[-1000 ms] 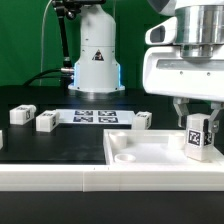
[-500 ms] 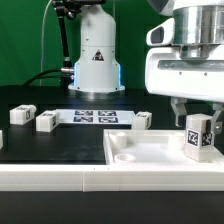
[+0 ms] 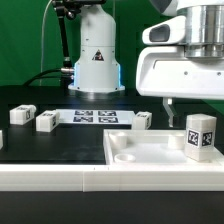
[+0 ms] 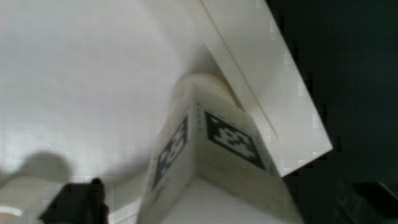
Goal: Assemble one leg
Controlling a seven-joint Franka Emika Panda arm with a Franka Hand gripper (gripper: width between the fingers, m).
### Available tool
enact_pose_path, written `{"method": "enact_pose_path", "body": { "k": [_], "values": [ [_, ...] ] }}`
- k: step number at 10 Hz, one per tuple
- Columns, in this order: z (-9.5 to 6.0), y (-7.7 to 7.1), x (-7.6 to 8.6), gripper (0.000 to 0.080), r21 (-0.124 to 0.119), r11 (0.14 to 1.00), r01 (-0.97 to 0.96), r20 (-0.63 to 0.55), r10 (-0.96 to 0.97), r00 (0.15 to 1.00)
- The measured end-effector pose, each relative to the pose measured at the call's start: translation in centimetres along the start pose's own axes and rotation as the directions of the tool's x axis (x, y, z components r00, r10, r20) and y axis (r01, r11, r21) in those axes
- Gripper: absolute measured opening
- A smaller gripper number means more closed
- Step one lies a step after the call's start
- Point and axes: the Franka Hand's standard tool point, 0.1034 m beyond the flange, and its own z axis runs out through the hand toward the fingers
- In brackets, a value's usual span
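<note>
A white leg (image 3: 201, 135) with a black-and-white tag stands upright in the corner of the large white rimmed part (image 3: 140, 158), at the exterior view's right. My gripper (image 3: 195, 104) hangs just above the leg, apart from it and open. One fingertip (image 3: 168, 103) shows left of the leg; the other is cut off by the frame edge. In the wrist view the leg (image 4: 233, 140) stands against the part's raised rim (image 4: 249, 60), with the dark fingertips (image 4: 75, 200) spread to either side of it.
Four more white legs lie on the black table: three at the exterior view's left (image 3: 21, 114) (image 3: 46, 122) and one behind the rimmed part (image 3: 144, 120). The marker board (image 3: 95, 116) lies in front of the robot base (image 3: 97, 55).
My gripper has let go of the leg. The leg stays standing in the corner of the rimmed part.
</note>
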Motion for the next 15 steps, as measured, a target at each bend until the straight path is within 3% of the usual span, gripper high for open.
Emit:
{"method": "enact_pose_path", "body": {
  "k": [2, 5, 9, 11, 12, 13, 15],
  "values": [
    [-0.04, -0.01, 0.14, 0.0649, 0.003, 0.971, 0.237, -0.006, -0.237, 0.971],
    [-0.03, -0.46, -0.28, 0.0649, -0.002, 0.864, 0.504, -0.006, -0.504, 0.864],
    [-0.05, -0.47, -0.26, 0.0649, -0.004, 0.730, 0.683, -0.006, -0.683, 0.730],
    [-0.04, -0.38, -0.19, 0.0385, -0.004, 0.709, 0.705, -0.006, -0.705, 0.709],
    [-0.03, -0.36, -0.18, 0.0385, -0.005, 0.709, 0.705, -0.005, -0.705, 0.709],
    [-0.02, -0.30, -0.13, 0.0289, -0.005, 0.710, 0.705, -0.005, -0.705, 0.710],
    [-0.02, -0.29, -0.13, 0.0289, -0.005, 0.711, 0.704, -0.005, -0.704, 0.711]
  ]
}}
